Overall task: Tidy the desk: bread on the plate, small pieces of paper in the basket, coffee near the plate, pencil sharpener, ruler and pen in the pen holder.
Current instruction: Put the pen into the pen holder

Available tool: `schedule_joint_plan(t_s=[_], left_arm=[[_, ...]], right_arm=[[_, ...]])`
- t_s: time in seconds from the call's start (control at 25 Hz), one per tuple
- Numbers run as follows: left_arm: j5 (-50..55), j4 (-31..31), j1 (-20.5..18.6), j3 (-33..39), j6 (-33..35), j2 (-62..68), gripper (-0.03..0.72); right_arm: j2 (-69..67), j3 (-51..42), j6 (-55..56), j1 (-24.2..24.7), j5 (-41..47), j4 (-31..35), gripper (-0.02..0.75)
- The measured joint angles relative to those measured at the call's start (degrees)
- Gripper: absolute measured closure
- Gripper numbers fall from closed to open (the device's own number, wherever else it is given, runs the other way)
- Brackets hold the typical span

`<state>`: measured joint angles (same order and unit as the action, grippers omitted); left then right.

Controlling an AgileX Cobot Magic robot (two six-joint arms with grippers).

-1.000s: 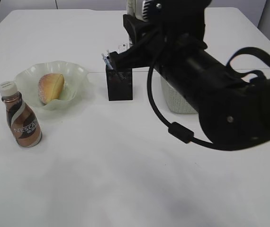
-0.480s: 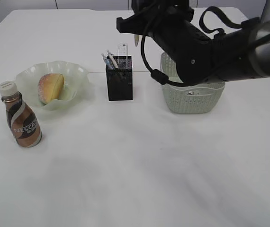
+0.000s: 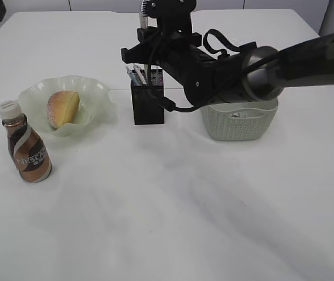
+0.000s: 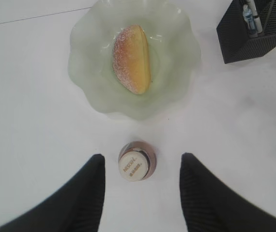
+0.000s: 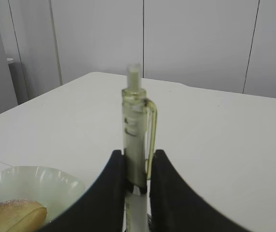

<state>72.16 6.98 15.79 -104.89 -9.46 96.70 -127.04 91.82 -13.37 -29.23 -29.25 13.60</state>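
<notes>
You are holding the pen upright in the right gripper, its jaws clamped narrowly on the barrel, clip end up, just above the pen holder. Line the tip up over a free gap among the pens already standing there, then be lowering straight before letting go. The left gripper is hanging with jaws apart, empty, high above the coffee, which stands on the table just beside the plate carrying the bread.

Black right arm with looping cables, grey-sheened joint.
</notes>
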Motion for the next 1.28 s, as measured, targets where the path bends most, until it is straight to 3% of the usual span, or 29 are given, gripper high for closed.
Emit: schedule_joint_plan(t_s=[0.32, 1.28], left_arm=[[0.0, 1.96, 0.0, 0.0, 0.0, 0.0, 0.318], [0.0, 2.2, 0.0, 0.0, 0.0, 0.0, 0.327]], right_arm=[[-5.03, 6.79, 0.0, 2.21, 3.69, -0.12, 0.662], [-5.51, 7.37, -0.1, 3.04, 7.96, -0.02, 0.662]])
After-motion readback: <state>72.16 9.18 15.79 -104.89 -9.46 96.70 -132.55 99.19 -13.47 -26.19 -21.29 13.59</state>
